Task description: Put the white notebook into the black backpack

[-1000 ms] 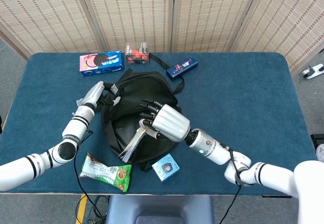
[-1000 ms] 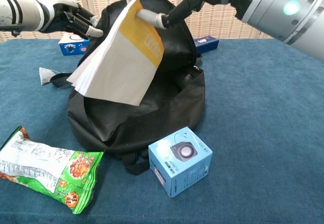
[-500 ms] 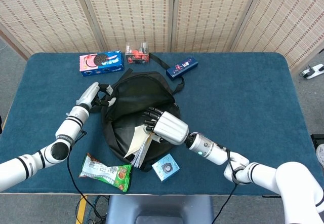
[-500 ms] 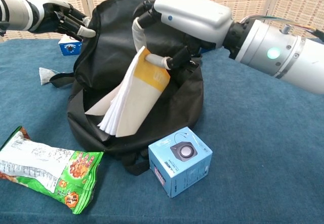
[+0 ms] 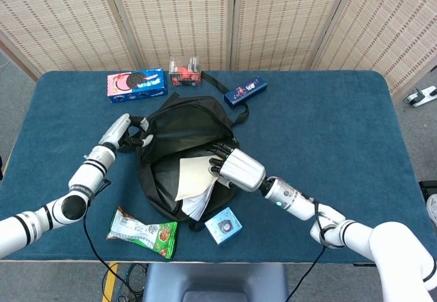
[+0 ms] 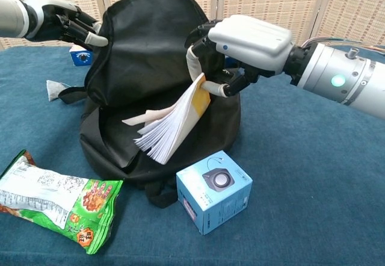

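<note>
The black backpack point(image 5: 179, 145) point(image 6: 153, 55) lies in the middle of the blue table, its flap lifted. My left hand point(image 5: 117, 130) point(image 6: 69, 26) grips the flap's upper left edge and holds it up. My right hand point(image 5: 235, 167) point(image 6: 240, 46) pinches the white notebook point(image 5: 194, 184) point(image 6: 171, 124) by its yellow-marked corner. The notebook hangs tilted at the bag's mouth, pages fanned out, its lower end over the opening.
A light blue box point(image 5: 223, 225) point(image 6: 214, 190) sits just in front of the bag. A green snack bag point(image 5: 143, 232) point(image 6: 51, 200) lies at the front left. A cookie box point(image 5: 136, 85), a red item point(image 5: 185, 74) and a dark blue box point(image 5: 245, 91) line the far side.
My right hand has moved right and lower with the notebook, whose pages now fan toward the bag's opening. My left hand has pulled the flap a little further left.
</note>
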Action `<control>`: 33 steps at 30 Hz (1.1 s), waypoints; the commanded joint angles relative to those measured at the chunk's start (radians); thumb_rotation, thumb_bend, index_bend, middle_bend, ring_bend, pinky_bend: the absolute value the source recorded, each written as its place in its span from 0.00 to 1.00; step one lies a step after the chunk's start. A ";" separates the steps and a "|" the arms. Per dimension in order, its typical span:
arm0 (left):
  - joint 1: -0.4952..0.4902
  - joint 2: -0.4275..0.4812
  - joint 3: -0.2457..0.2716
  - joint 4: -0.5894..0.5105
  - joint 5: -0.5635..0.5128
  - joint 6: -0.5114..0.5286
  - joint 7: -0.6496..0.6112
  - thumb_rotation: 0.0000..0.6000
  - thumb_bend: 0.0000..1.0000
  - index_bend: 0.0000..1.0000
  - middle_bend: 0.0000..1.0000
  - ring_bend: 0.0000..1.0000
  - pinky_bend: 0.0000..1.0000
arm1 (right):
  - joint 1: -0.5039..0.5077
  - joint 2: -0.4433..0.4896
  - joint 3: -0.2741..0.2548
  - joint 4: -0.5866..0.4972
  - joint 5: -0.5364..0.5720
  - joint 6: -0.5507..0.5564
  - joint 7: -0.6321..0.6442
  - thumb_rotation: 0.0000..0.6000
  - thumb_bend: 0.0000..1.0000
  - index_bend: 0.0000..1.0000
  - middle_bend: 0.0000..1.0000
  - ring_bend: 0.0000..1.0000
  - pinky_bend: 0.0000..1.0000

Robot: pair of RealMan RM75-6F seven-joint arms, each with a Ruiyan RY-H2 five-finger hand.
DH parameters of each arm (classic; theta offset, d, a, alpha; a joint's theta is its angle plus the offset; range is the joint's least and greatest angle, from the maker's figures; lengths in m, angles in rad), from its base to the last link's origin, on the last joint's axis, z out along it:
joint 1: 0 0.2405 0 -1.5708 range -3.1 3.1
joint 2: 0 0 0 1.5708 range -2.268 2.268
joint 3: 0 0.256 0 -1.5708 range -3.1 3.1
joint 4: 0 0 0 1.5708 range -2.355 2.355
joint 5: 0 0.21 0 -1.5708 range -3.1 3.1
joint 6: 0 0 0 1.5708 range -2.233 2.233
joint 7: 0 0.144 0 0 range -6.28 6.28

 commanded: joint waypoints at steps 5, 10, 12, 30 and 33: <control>0.007 0.014 0.008 -0.008 0.013 -0.007 -0.016 1.00 0.54 0.84 0.48 0.35 0.14 | 0.003 -0.023 -0.006 0.046 0.021 -0.018 -0.014 1.00 0.50 0.74 0.46 0.19 0.14; 0.006 0.019 0.015 -0.008 0.015 -0.011 -0.025 1.00 0.54 0.84 0.48 0.35 0.14 | 0.018 -0.051 -0.007 0.082 0.035 -0.057 -0.057 1.00 0.50 0.74 0.46 0.19 0.13; 0.005 0.023 0.018 -0.011 0.016 -0.012 -0.026 1.00 0.54 0.84 0.48 0.35 0.14 | 0.026 -0.063 0.001 0.088 0.047 -0.073 -0.078 1.00 0.50 0.74 0.46 0.19 0.13; -0.020 0.044 0.039 -0.040 -0.004 -0.015 -0.031 1.00 0.54 0.83 0.46 0.35 0.14 | 0.091 -0.155 0.067 0.117 0.141 -0.193 -0.366 1.00 0.42 0.74 0.46 0.19 0.04; -0.024 0.049 0.043 -0.046 -0.009 -0.013 -0.028 1.00 0.54 0.83 0.45 0.35 0.14 | 0.097 -0.176 0.071 0.133 0.150 -0.203 -0.415 1.00 0.42 0.74 0.46 0.19 0.03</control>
